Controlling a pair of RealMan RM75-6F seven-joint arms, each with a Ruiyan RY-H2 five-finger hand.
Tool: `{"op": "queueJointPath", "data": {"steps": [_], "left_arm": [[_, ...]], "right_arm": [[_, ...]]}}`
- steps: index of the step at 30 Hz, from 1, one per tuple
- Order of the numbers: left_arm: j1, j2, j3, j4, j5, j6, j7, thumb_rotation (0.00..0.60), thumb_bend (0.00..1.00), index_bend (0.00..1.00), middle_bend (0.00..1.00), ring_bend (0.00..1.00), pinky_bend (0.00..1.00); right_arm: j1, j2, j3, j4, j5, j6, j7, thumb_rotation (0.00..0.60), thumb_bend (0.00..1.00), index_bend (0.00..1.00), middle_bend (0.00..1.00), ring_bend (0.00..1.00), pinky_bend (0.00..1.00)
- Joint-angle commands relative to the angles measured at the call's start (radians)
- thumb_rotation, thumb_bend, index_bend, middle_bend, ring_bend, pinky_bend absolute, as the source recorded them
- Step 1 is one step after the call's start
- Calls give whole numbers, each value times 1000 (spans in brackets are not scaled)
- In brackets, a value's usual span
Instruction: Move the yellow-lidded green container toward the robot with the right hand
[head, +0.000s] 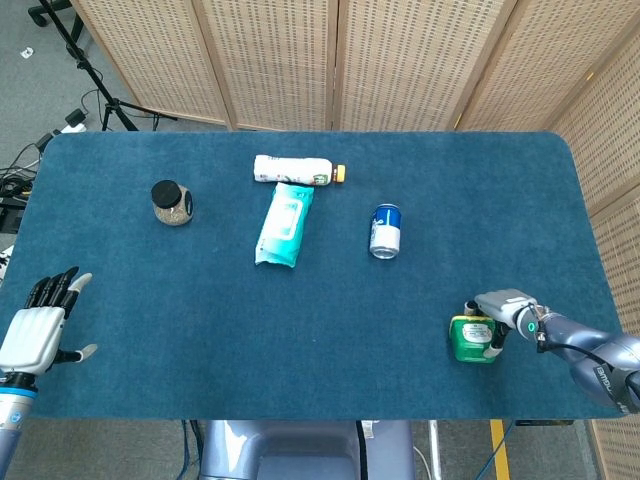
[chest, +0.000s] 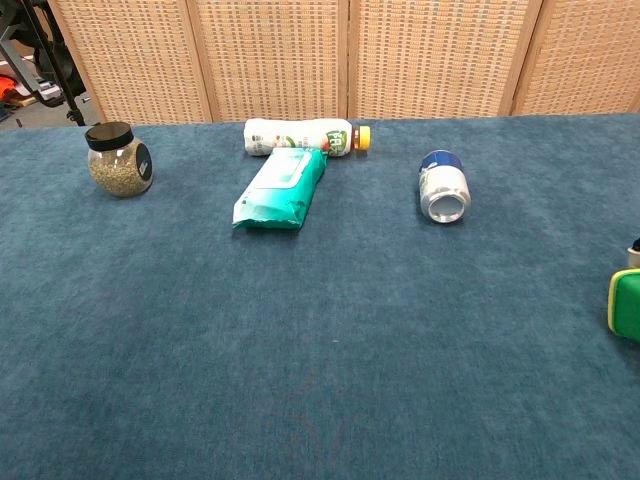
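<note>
Green plastic container with the yellow lid (head: 472, 339) sits near the table's front right edge in our right hand (head: 503, 307), fingers wrapped around it; our left hand (head: 35, 325) hovers empty, fingers spread.

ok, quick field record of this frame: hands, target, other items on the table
right hand: grips the green container, near the table's front right
green container: yellow lid, only its left edge shows at the right border of the chest view
left hand: fingers spread, holds nothing, at the front left edge
table: blue cloth
blue can: lying on its side, mid table
teal wipes pack: flat, beside the white bottle
white bottle: on its side, orange cap
glass jar: upright, black lid, far left
</note>
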Motion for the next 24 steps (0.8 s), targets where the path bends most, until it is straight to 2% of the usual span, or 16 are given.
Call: {"op": "queueJointPath", "data": {"steps": [1, 5, 10, 18, 20, 22, 24], "left_arm": [[1, 0, 0, -1, 0, 1, -1, 600, 0, 0, 0, 0, 0], [1, 1, 0, -2, 3, 3, -3, 600, 0, 0, 0, 0, 0], [1, 2, 1, -1, 3, 1, -5, 600, 0, 0, 0, 0, 0], [1, 2, 1, -1, 4, 3, -6, 600, 0, 0, 0, 0, 0], [1, 2, 2, 0, 5, 2, -6, 600, 0, 0, 0, 0, 0], [1, 2, 2, -1, 6, 3, -6, 600, 0, 0, 0, 0, 0], [2, 3, 1, -2, 8, 7, -7, 600, 0, 0, 0, 0, 0]], "right_arm": [[-3, -17, -11, 25, 34, 41, -11, 600, 737, 0, 0, 0, 0], [-17, -16, -20, 18, 87, 122, -41, 600, 690, 0, 0, 0, 0], [-15, -13, -34, 5, 156, 174, -81, 600, 569, 0, 0, 0, 0], [-62, -31, -20, -23, 232, 340, -141, 600, 445, 0, 0, 0, 0], [-83, -24, -8, -46, 226, 395, -152, 600, 347, 0, 0, 0, 0], [-116, -11, 7, -78, 199, 473, -159, 600, 127, 0, 0, 0, 0], [-162, 2, 18, -109, 149, 580, -175, 600, 13, 0, 0, 0, 0]]}}
